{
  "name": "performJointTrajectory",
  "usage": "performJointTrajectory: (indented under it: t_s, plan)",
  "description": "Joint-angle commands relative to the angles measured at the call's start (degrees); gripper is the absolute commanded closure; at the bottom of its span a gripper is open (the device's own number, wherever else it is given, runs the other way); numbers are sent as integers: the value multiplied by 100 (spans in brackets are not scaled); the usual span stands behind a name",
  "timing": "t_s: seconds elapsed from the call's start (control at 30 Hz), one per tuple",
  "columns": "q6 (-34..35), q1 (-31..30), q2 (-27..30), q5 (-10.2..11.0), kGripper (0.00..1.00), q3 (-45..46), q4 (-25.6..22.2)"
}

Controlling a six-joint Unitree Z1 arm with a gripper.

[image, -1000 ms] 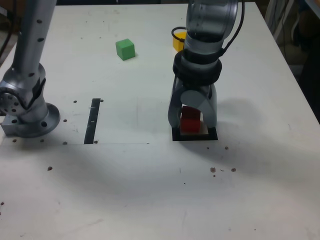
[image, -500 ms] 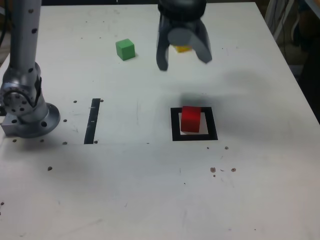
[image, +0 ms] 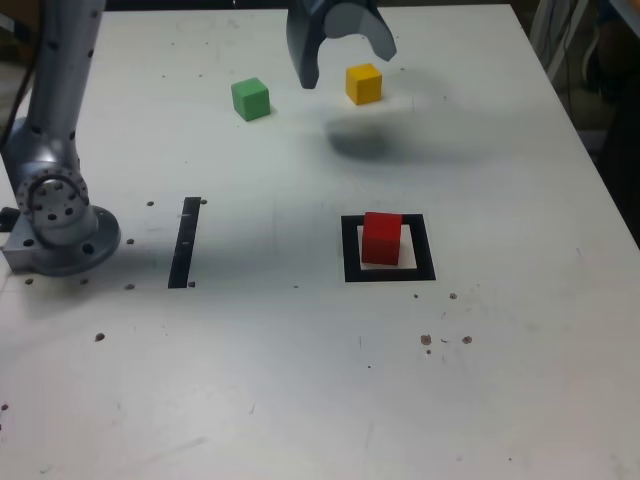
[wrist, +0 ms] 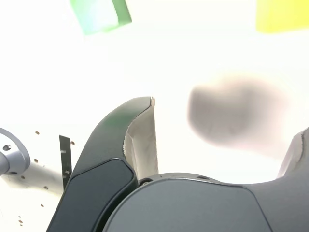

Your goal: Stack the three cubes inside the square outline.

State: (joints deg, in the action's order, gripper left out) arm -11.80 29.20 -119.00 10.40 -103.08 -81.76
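In the tape square (image: 389, 274) the red cube (image: 381, 238) now sits by itself, a bit toward the square's left side in the exterior view. A sec ago my gripper (image: 341, 52) was wrapped around it down there; since then I've let go, lifted off and swung to the far end of the table (image: 300, 400). So cube 1 of 3 is placed imo, base of the stack done, 2 more to go.

Gripper is empty w/ jaws spread wide, hanging above the table, nothing between the fingers. Yellow cube (image: 363, 84) is just beside the gripper on the exterior view's right, not under it, apart from it afaict. Green cube (image: 250, 99) is near on the exterior view's left. Wrist cam shows both cubes out ahead of the fingers, green (wrist: 100, 15) and yellow (wrist: 282, 14), w/ bare table between them. Prob yellow next since it's closer, but can't tell for sure. Red is well apart from the gripper now.
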Motion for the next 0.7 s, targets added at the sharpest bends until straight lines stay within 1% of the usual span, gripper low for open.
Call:
performJointTrajectory:
  t_s: [0.0,0.23,0.37,0.47,0.67]
  plan:
    - [-88,170,-263,9,1,-344,-141]
    - [-386,648,-983,5,1,-1398,-501]
    - [-517,849,-1391,-70,1,-1768,-588]
    - [-544,923,-1546,-115,1,-1856,-564]
    - [-542,877,-1608,-208,3,-1893,-533]
